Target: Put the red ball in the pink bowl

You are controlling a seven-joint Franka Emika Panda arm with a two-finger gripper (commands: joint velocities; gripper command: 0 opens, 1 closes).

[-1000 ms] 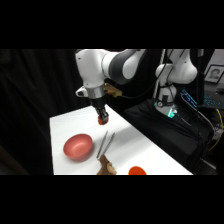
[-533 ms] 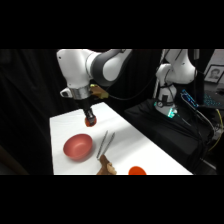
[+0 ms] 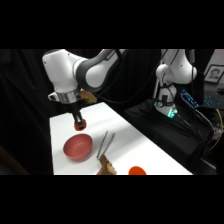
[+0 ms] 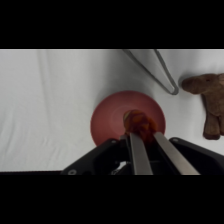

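bowl (image 4: 107,120): smooth pink plastic, slight sheen | ball (image 4: 140,124): bumpy, dull red-orange | tongs (image 4: 156,68): bare grey metal | toy (image 4: 212,105): brown plush, fuzzy | table (image 4: 45,105): matt white, creased covering

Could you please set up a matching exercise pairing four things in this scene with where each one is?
Things:
1. red ball
2. pink bowl
3. tongs
4. orange disc

Places:
A. at the table's near edge
B. on the table below the gripper
C. held in the gripper
D. lying beside the bowl

Pairs: 1-C, 2-B, 3-D, 4-A
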